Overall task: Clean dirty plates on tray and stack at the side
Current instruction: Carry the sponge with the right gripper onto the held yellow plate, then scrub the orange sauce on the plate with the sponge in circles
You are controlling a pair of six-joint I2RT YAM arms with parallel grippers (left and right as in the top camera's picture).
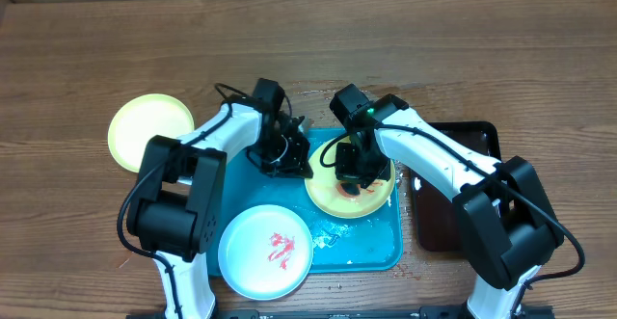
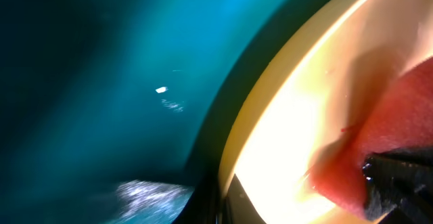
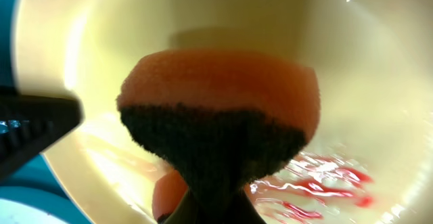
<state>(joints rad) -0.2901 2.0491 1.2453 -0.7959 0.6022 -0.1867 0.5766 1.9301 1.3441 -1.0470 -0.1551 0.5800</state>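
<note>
Surface: brown wood-grain table (image 1: 308, 39), filling the whole overhead view. No walls or other room features are in frame.

The tray (image 1: 376, 247), turquoise, lies at table centre. Its near half shows a wet, whitish film (image 1: 333, 234), and the left wrist view shows the same glinting wet patch (image 2: 152, 193) on blue plastic. A dark tray (image 1: 434, 227) lies just beside its right edge.

Plates, three:
- The yellow-green plate (image 1: 145, 131) is off the tray, on bare table at far left, well apart from the others. No smear is visible on it.
- The pale plate (image 1: 253, 261) is at the tray's near-left corner, overhanging the near rim. It has a red smear (image 1: 281, 250) in its centre.
- The yellow-rimmed plate (image 1: 333, 199) is on the tray's right half, under both grippers.

Right gripper (image 1: 359, 184): jaws closed on a sponge (image 3: 216, 88), which has orange foam with a dark scouring layer pinched in at the grip. The sponge is down inside the yellow-rimmed plate. Red streaks (image 3: 318, 183) lie in wet residue on the plate floor beside it.

Left gripper (image 1: 286, 153): at the left edge of that plate, jaws closed. Whether they pinch the rim cannot be told. Its wrist view shows the plate's rim and the sponge's red-orange edge close up, blurred.
</note>
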